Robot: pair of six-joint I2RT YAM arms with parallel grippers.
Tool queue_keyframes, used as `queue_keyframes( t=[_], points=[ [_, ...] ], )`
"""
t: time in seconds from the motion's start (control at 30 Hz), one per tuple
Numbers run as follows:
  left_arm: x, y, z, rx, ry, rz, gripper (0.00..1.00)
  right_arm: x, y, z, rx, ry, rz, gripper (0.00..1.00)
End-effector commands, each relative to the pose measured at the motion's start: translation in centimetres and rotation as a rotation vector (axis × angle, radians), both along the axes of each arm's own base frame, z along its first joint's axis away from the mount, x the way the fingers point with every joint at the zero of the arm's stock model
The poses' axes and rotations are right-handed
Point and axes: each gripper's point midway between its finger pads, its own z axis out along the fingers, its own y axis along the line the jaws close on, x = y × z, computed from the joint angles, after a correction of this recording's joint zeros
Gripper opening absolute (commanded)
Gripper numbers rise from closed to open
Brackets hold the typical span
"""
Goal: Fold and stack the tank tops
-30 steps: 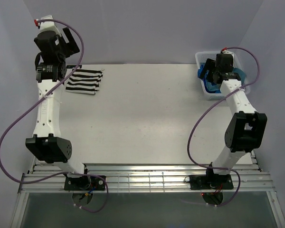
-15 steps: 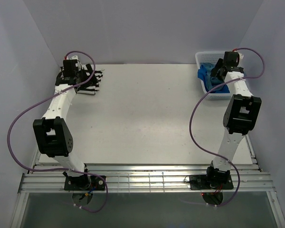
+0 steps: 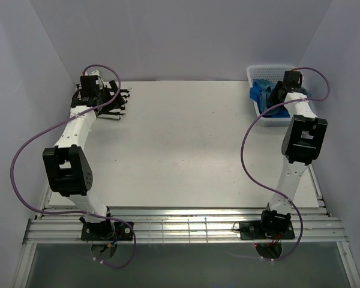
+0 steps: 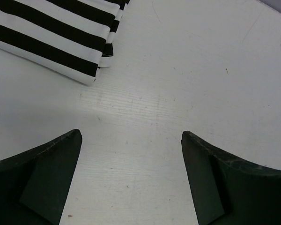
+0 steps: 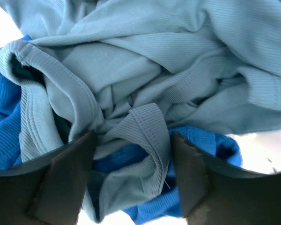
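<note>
Overhead view of a white table point(image 3: 186, 138) with two arms reaching to its far corners. At ten o'clock, the left gripper point(image 4: 131, 137), dropped within the last second from high above the cloth to a hand's length above the tabletop, fingers spread wide and holding nothing. Just beyond it in the wrist view, toward eleven o'clock, the black-and-white striped tank top point(image 4: 51, 37), lying flat in a neat layered rectangle, touched by neither finger. At two o'clock, the white lattice basket point(image 3: 256, 73), with the right gripper point(image 5: 131, 140) pushed deeper into it than a second ago. Partly closed, one finger on each side of a raised ribbed fold of the teal tank top point(image 5: 131, 70), nothing pinched yet. Underneath and showing around the edges, the royal blue tank top point(image 5: 4, 98), crumpled in the same basket. Probably means the striped top is already folded and marks the stacking spot, with the teal one next to be lifted out. Two tops, by the look of it, left to fold and stack.
</note>
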Motion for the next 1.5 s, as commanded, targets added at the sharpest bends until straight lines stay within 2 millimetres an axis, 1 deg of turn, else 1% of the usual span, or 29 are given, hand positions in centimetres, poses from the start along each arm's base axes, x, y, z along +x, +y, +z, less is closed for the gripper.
queue_keyframes(
  t=[0.0, 0.1, 0.2, 0.27, 0.3, 0.4, 0.43, 0.47, 0.5, 0.53, 0.6, 0.63, 0.67, 0.7, 0.83, 0.87, 0.93, 0.97, 1.0, 1.03, 1.07, 1.1, 1.13, 1.17, 1.27, 1.3, 1.4, 1.43, 1.47],
  points=[
    [0.7, -0.6, 1.4, -0.019, -0.044, -0.019, 0.98, 2.5, 0.0, 1.7, -0.009, -0.094, 0.046, 0.57],
    [0.9, -0.6, 1.4, -0.017, -0.044, -0.024, 0.98, 2.7, -0.1, 1.6, -0.016, -0.096, 0.052, 0.35],
    [1.0, -0.6, 1.5, -0.021, -0.047, -0.025, 0.98, 2.5, -0.1, 1.8, -0.018, -0.104, 0.055, 0.19],
    [1.0, -0.9, 1.5, -0.029, -0.047, -0.034, 0.98, 2.6, 0.1, 2.9, -0.018, -0.139, 0.063, 0.09],
    [1.0, -1.0, 1.6, -0.036, -0.050, -0.035, 0.98, 2.4, 0.6, 2.6, -0.016, -0.135, 0.073, 0.08],
    [0.8, -1.4, 1.5, -0.058, -0.045, -0.047, 0.98, 2.6, 2.3, 5.8, -0.067, -0.213, 0.112, 0.08],
    [0.8, -1.5, 1.5, -0.064, -0.045, -0.052, 0.98, 1.9, 2.7, 5.5, -0.097, -0.207, 0.124, 0.08],
    [0.7, -1.7, 1.5, -0.072, -0.046, -0.058, 0.98, 1.6, 3.0, 8.1, -0.131, -0.259, 0.109, 0.08],
    [0.6, -1.7, 1.9, -0.074, -0.053, -0.058, 0.98, 1.9, 4.2, 9.5, -0.146, -0.308, 0.121, 0.08],
    [0.6, -1.8, 2.1, -0.080, -0.057, -0.054, 0.98, 1.3, 4.6, 9.7, -0.153, -0.314, 0.118, 0.08],
    [0.4, -2.1, 2.2, -0.091, -0.060, -0.067, 0.98, 0.6, 5.5, 13.3, -0.187, -0.387, 0.076, 0.08],
    [0.4, -2.2, 2.5, -0.095, -0.067, -0.071, 0.98, 0.2, 5.7, 14.3, -0.206, -0.401, 0.058, 0.08],
    [0.4, -2.2, 2.7, -0.098, -0.072, -0.073, 0.98, -0.7, 4.7, 16.7, -0.257, -0.442, -0.013, 0.08],
    [0.4, -2.3, 2.9, -0.100, -0.073, -0.077, 0.98, -0.7, 6.8, 18.4, -0.291, -0.478, 0.010, 0.08],
    [0.0, -2.6, 4.4, -0.125, -0.096, -0.074, 0.98, -2.0, 8.9, 25.9, -0.304, -0.610, 0.053, 0.08],
    [-0.2, -2.7, 4.7, -0.135, -0.099, -0.073, 0.98, -2.0, 10.2, 27.5, -0.290, -0.645, 0.108, 0.08],
    [-0.7, -3.1, 5.1, -0.168, -0.099, -0.067, 0.98, -2.5, 12.8, 32.8, -0.293, -0.749, 0.219, 0.08],
    [-1.1, -3.2, 5.7, -0.181, -0.108, -0.056, 0.98, -3.1, 15.0, 33.4, -0.256, -0.740, 0.333, 0.08],
    [-1.5, -3.3, 6.0, -0.210, -0.106, -0.040, 0.98, -4.0, 16.7, 37.9, -0.238, -0.827, 0.403, 0.08],
    [-2.1, -3.4, 5.5, -0.230, -0.089, -0.019, 0.98, -4.2, 18.2, 39.0, -0.216, -0.839, 0.479, 0.08],
    [-2.8, -3.5, 6.3, -0.255, -0.104, -0.002, 0.98, -5.3, 21.1, 38.9, -0.147, -0.809, 0.637, 0.08],
    [-3.3, -3.9, 6.5, -0.300, -0.097, 0.013, 0.98, -7.3, 22.9, 43.3, -0.132, -0.894, 0.712, 0.08],
    [-3.9, -4.2, 6.4, -0.329, -0.086, 0.020, 0.98, -7.9, 24.5, 43.6, -0.106, -0.896, 0.778, 0.08],
    [-5.2, -4.5, 6.1, -0.357, -0.073, 0.024, 0.98, -10.0, 27.5, 44.2, -0.053, -0.912, 0.919, 0.08],
    [-7.7, -5.1, 4.7, -0.412, -0.015, 0.050, 0.98, -14.6, 31.5, 46.1, 0.048, -0.980, 1.094, 0.08],
    [-8.9, -5.2, 5.3, -0.422, -0.025, 0.047, 0.98, -16.1, 33.3, 46.8, 0.067, -1.017, 1.153, 0.08],
    [-11.2, -5.6, 4.4, -0.435, 0.020, 0.043, 0.98, -20.7, 36.4, 47.9, 0.151, -1.071, 1.310, 0.08],
    [-12.1, -5.7, 5.0, -0.431, 0.007, 0.036, 0.98, -22.1, 36.7, 48.6, 0.172, -1.093, 1.343, 0.08],
    [-12.6, -5.5, 4.9, -0.415, 0.012, 0.036, 0.98, -22.8, 37.3, 47.7, 0.214, -1.070, 1.395, 0.08]
  ],
)
